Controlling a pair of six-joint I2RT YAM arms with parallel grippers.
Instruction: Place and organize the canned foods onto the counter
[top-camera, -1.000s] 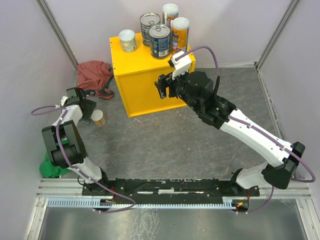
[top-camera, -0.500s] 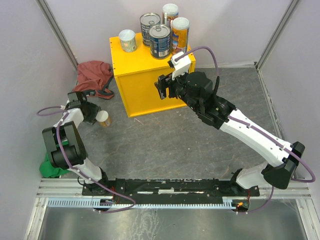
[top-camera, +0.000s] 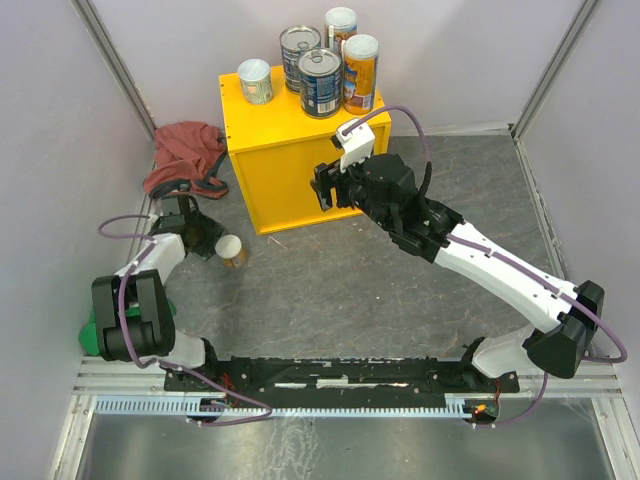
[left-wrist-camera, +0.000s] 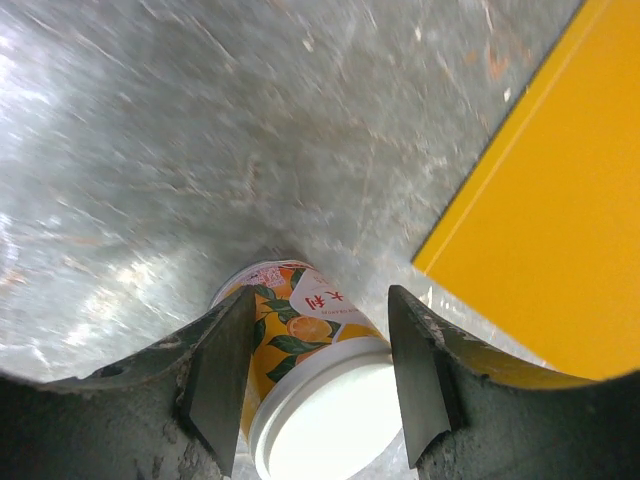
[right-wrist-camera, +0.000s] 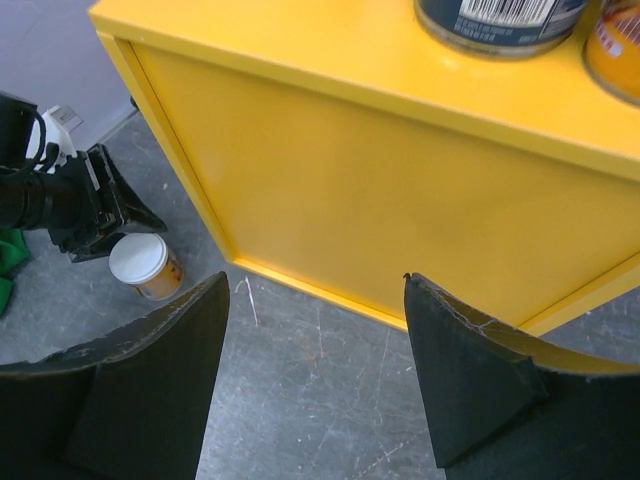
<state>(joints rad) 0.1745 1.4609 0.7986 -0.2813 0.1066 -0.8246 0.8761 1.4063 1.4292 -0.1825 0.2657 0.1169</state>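
Left pincer (left-wrist-camera: 318, 385) clamped shut on short orange-print can (top-camera: 232, 250), one finger against each side of its wall. White lid turned toward wrist camera, base hidden; cannot tell whether resting on grey surface (top-camera: 350, 290) or lifted. Held can at about 9 o'clock in top view, near but apart from yellow surface (top-camera: 282, 125). Label: oranges, green leaves, red characters, not legible. Right pincer (right-wrist-camera: 312, 295) spread wide, nothing held, hanging before front face of yellow surface. On top of it at 12 o'clock, five cans: short white-lidded can (top-camera: 255, 81), rear blue tin (top-camera: 299, 55), front blue tin (top-camera: 320, 85), rear orange can (top-camera: 340, 27), front orange can (top-camera: 360, 72). Front blue tin cut off by upper edge in right wrist view; barcode visible, digits unreadable. Green cloth (top-camera: 90, 335) at 8 o'clock, mostly hidden behind left arm. Red cloth (top-camera: 185, 150) at 10 o'clock.
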